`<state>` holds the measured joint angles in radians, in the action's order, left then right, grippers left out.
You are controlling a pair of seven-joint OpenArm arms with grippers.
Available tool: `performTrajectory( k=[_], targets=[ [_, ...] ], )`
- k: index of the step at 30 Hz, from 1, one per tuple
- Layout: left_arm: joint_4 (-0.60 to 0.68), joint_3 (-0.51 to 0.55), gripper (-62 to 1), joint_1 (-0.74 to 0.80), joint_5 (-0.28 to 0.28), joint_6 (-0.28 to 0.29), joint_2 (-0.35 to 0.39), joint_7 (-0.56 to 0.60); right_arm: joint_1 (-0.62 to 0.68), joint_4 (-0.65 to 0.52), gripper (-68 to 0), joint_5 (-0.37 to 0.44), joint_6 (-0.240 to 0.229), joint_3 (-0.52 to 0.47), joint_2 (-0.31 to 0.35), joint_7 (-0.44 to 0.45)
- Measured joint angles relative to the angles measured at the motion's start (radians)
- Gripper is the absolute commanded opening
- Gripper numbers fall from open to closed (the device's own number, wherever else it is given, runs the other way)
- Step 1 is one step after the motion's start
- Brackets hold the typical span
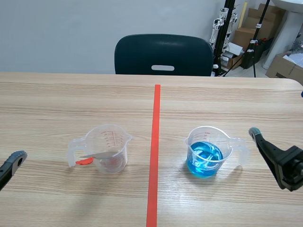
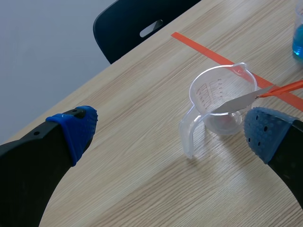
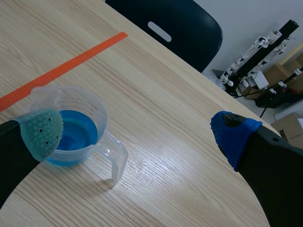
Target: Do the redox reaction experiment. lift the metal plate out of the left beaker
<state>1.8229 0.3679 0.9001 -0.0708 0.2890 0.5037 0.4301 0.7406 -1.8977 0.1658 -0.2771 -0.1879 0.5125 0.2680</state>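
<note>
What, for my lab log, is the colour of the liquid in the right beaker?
Bright blue liquid; clearest in the scene view.

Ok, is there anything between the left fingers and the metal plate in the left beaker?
Nothing visible does. The open left gripper sits beside the left beaker, with only bare table between them. The metal plate rests over the rim, its orange end sticking out near the beaker's handle on the gripper's side.

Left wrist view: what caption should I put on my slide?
Open left gripper faces the clear beaker with a metal plate leaning out over its rim.
</note>
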Motion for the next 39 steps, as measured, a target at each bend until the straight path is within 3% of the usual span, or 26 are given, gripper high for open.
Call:
performTrajectory(
  k=[32,37,39],
  targets=[
    [0.000,0.000,1.4,0.000,0.000,0.000,0.000,0.000,0.000,0.000,0.4,-0.012,-0.008,0.000,0.000,0.001],
    [0.000,0.000,1.4,0.000,0.000,0.000,0.000,0.000,0.000,0.000,0.4,-0.051,-0.080,0.000,0.000,0.006],
    [0.000,0.000,1.4,0.000,0.000,0.000,0.000,0.000,0.000,0.000,0.4,-0.058,-0.086,0.000,0.000,0.027]
  ],
)
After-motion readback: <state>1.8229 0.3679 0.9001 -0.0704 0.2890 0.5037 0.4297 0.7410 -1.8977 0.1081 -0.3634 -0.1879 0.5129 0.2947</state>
